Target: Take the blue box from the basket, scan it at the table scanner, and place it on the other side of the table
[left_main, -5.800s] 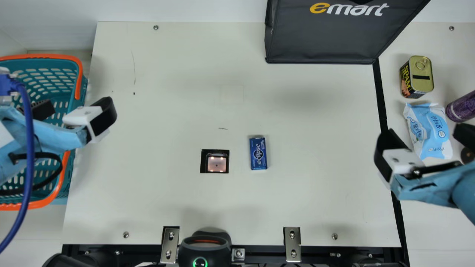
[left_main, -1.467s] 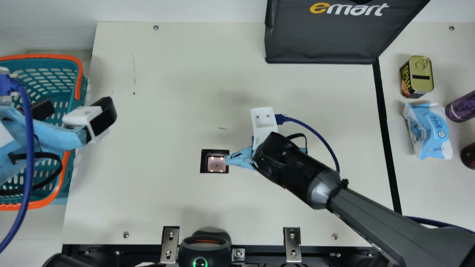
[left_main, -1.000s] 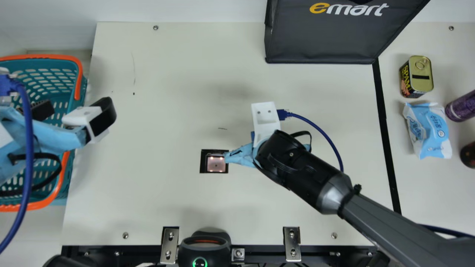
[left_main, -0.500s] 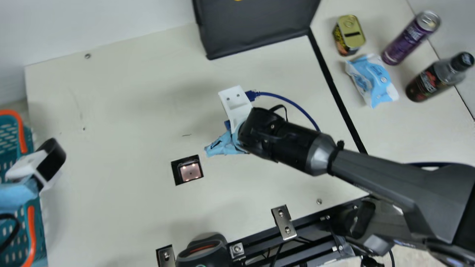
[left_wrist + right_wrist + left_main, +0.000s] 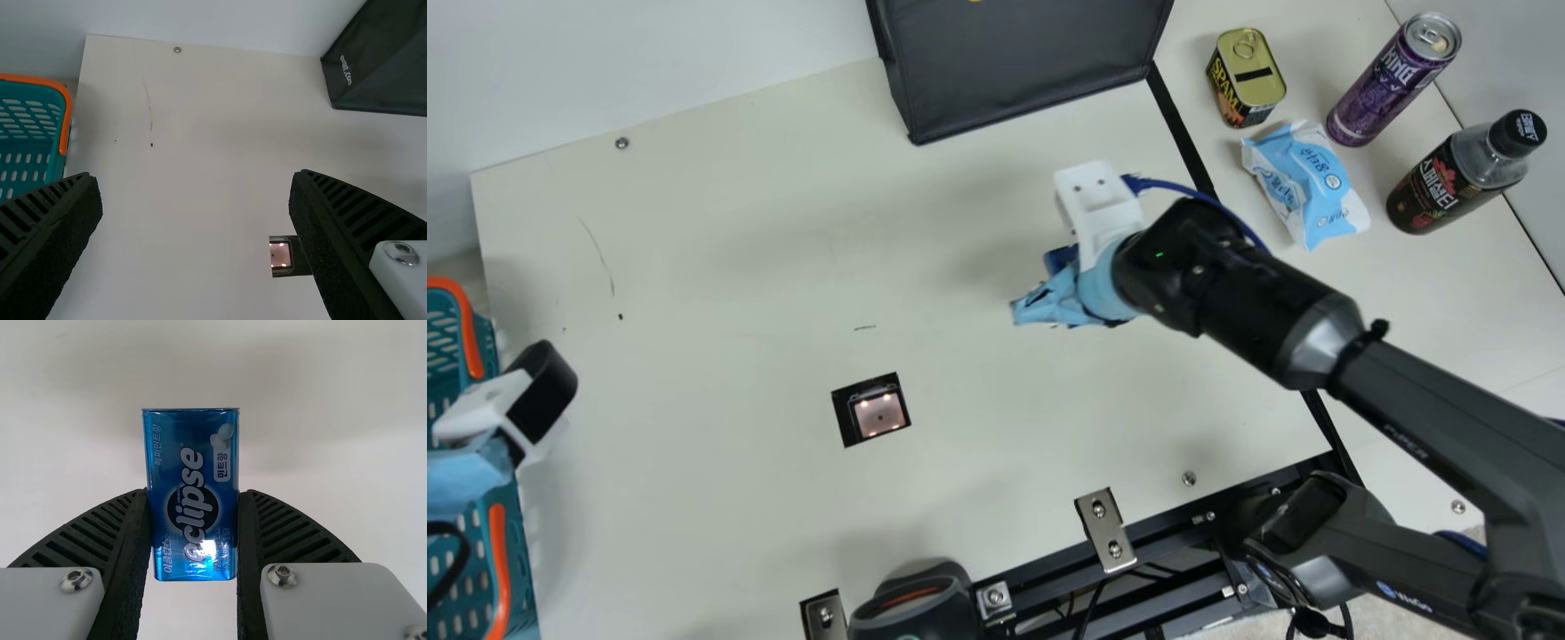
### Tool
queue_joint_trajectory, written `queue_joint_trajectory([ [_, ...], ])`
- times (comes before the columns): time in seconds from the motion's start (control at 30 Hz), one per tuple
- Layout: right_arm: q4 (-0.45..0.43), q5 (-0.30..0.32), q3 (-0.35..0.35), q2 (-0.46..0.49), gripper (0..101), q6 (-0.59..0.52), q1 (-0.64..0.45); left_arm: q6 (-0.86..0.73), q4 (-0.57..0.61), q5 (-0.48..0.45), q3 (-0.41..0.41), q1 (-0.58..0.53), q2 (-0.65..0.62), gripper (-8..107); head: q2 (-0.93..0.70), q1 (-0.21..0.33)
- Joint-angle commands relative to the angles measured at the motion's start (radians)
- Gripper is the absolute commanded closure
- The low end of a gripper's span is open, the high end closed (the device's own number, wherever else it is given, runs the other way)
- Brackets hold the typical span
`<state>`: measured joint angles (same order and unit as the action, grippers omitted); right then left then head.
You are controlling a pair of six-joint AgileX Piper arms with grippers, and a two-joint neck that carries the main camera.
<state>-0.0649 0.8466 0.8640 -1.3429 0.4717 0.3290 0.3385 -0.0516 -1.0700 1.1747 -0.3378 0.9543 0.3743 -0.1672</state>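
Closed on both long sides of the blue box (image 5: 191,480), my right claw (image 5: 194,503) holds the thing I was sent for. It is up off the table, and the basket (image 5: 467,331) sits well off to the claw's left, past the scanner (image 5: 879,414). That scanner lies apart from the claw, to its left and nearer the table's front edge. Whether the scan has registered I cannot tell. What remains, as I judge it, is the carry rightward over the black strip (image 5: 1179,129), which runs to the right of my claw, then the setting down and the release. Beyond that strip wait a squat tin (image 5: 1247,76), a soft packet (image 5: 1305,182), a purple can (image 5: 1387,84) and a dark bottle (image 5: 1463,173); I would want a spot beside them without a knock. My left claw (image 5: 193,179) hangs near the basket, fingers spread with nothing between them.

As for the box, it is a slim, straight-sided oblong in glossy deep blue, with bold white lettering along its length, a dark round emblem and a small picture of pale mints. Light glares off one end; the other juts clear of my fingertips. It looks stiff and slick, so I would keep the squeeze firm.
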Motion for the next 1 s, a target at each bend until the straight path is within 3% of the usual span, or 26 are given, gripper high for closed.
queue_joint_trajectory([
  [0.0, 0.018, 0.011, -0.003, 0.016, 101, -0.096, -0.098, 0.000, 0.000, 0.000, 0.000, 0.000, 0.000, 9, 0.002, 0.029],
  [0.53, 0.098, 0.097, 0.004, 0.090, 101, -0.445, -0.482, 0.000, 0.000, 0.000, 0.000, 0.000, 0.000, 9, 0.002, 0.029],
  [0.97, 0.125, 0.123, -0.012, 0.121, 101, -0.667, -0.738, 0.000, 0.000, 0.000, 0.000, 0.000, 0.000, 9, 0.002, 0.029],
])
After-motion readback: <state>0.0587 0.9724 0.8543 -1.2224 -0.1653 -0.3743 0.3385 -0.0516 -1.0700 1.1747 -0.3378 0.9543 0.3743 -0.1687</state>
